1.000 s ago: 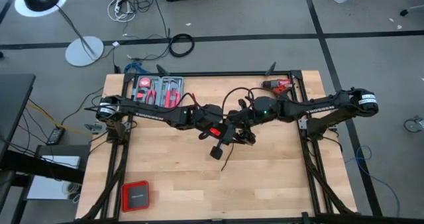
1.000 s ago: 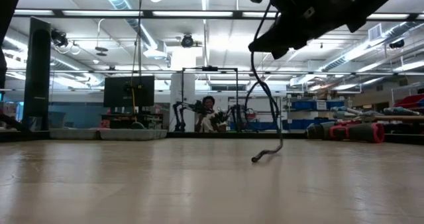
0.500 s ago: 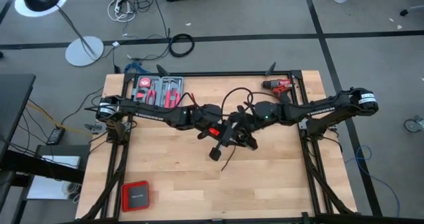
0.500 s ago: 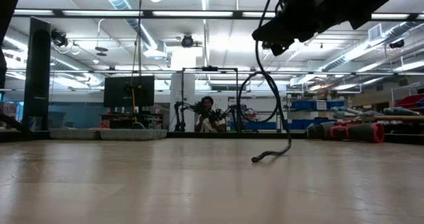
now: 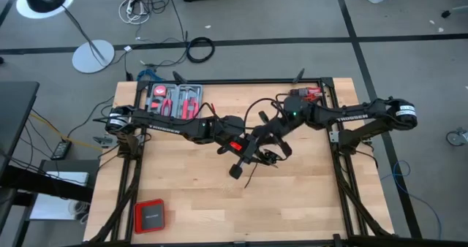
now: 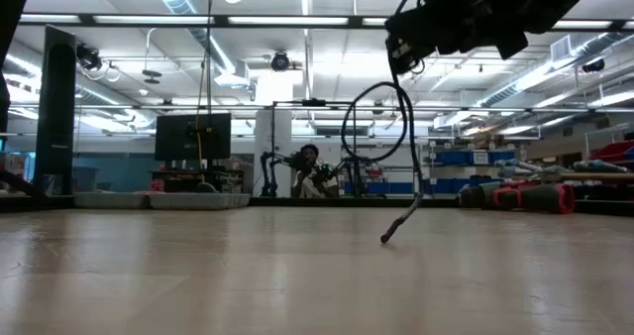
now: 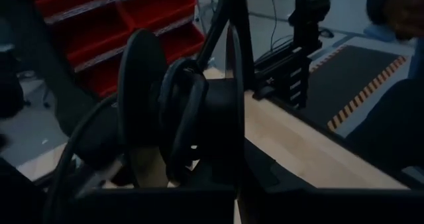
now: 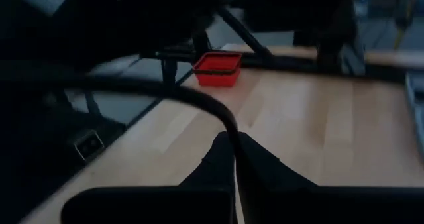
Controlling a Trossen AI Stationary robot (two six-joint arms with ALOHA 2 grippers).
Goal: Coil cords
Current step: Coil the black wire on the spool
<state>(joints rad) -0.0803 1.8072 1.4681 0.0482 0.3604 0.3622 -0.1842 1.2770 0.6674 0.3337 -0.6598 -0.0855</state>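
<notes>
Both grippers, left (image 5: 245, 156) and right (image 5: 272, 146), are clenched on the thin, limp cord (image 6: 396, 127) above mid-table, its dark tail trailing down; it seems best pinched near the plugs.

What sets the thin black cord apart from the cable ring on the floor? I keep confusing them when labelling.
The cord is thin and hangs between the left pincer and the right pincer in a loose loop, its end trailing to the table; the cable ring is thicker, wound tight, and lies flat on the floor beyond the table. Both are black.
</notes>
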